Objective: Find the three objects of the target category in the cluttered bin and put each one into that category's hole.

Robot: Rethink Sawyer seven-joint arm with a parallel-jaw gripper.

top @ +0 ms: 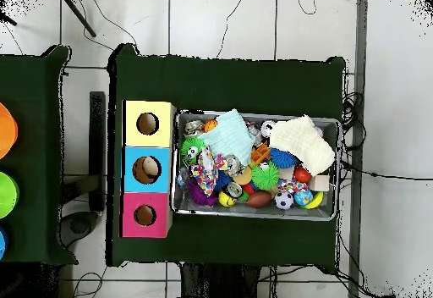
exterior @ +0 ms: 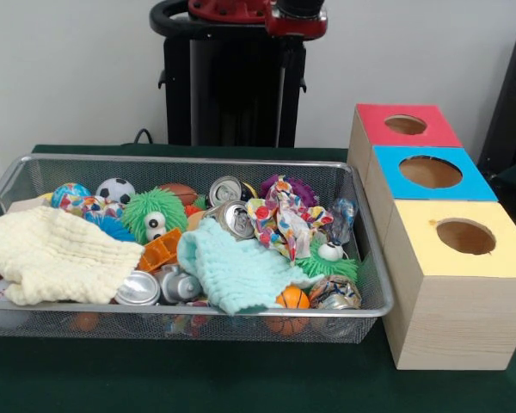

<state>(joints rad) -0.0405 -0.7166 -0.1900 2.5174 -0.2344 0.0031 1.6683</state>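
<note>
Bin (exterior: 361, 249): silver wire-mesh basket, rounded metal rim, flat on the green table, packed full. Contents include a cream cloth (exterior: 56, 254), mint cloth (exterior: 232, 271), crushed cans (exterior: 232, 219), and green fuzzy balls with eyes (exterior: 153, 213). Three wooden boxes just beside it, one hole each: red top (exterior: 404, 126), blue top (exterior: 430, 172), yellow top (exterior: 464, 237).

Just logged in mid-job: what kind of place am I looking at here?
Probably a robotics lab test bench: a green-covered table on a tiled floor with loose cables, a wire-mesh bin of mixed toys and cans, and three colour-topped boxes with holes.
</note>
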